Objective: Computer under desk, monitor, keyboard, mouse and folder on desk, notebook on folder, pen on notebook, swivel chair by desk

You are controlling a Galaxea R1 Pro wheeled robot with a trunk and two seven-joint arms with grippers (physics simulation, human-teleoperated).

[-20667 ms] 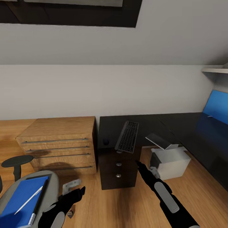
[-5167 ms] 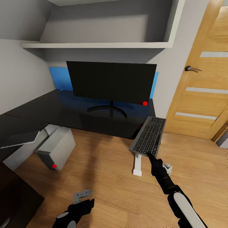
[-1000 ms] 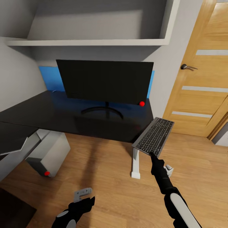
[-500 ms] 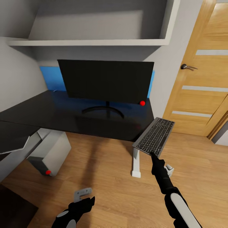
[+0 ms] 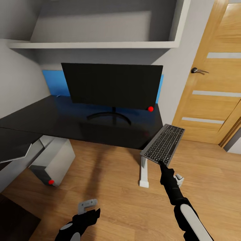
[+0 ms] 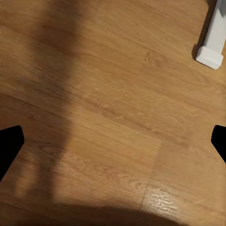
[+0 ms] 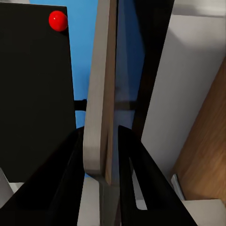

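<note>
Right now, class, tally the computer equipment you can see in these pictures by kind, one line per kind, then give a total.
Monitor: 1
Keyboard, held in the right tool: 1
Computer, on the floor under the desk: 1
Total: 3

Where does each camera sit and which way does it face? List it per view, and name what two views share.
Head view: on the head, facing forward and down at the desk, monitor and door; both arms show, right gripper holding the keyboard.
Left wrist view: on the left arm, facing the floor; two dark fingertips at the edges.
Right wrist view: on the right arm, looking along the keyboard's edge to the monitor.
Shared: head and right wrist views both show keyboard and monitor.
</note>
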